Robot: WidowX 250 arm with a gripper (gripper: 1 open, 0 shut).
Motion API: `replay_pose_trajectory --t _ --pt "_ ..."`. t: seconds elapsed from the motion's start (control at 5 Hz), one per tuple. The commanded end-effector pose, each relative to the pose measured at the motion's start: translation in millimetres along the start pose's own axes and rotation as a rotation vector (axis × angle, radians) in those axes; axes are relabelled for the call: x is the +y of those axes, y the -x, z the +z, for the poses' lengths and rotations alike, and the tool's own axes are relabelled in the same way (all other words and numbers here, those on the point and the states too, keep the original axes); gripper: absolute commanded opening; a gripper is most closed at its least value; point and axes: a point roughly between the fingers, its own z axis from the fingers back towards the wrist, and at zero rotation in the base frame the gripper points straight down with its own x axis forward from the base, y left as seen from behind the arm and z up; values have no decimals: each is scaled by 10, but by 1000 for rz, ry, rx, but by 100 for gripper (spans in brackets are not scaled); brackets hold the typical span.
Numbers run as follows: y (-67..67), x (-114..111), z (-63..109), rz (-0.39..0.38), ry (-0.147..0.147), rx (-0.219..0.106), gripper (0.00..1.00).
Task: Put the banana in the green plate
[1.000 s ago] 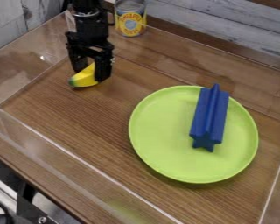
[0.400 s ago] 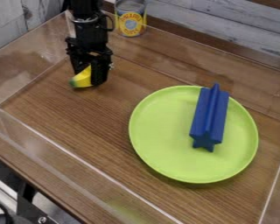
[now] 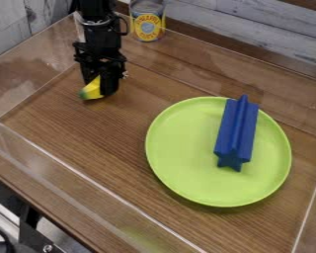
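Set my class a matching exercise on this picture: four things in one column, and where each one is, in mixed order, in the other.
Things
1. small curved yellow toy banana
2. long blue block
3. large round lime-green plate
4. yellow-labelled can

Places
A. lying on the plate
B. at the far edge of the table, beyond the plate
C. at the black gripper, left of the plate in the picture
D. on the wooden table, under the blue block

Right pairs: 1-C, 2-A, 3-D, 4-B
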Motion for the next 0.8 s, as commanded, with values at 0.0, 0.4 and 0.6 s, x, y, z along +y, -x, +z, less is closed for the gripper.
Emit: replay_pose_trajectory --t 0.0,0.4,0.6 --pt "-48 -17 376 -11 -60 -73 0" --pt "13 -122 599 -18 -87 -72 0" --pt "60 -235 726 -25 -100 -77 0"
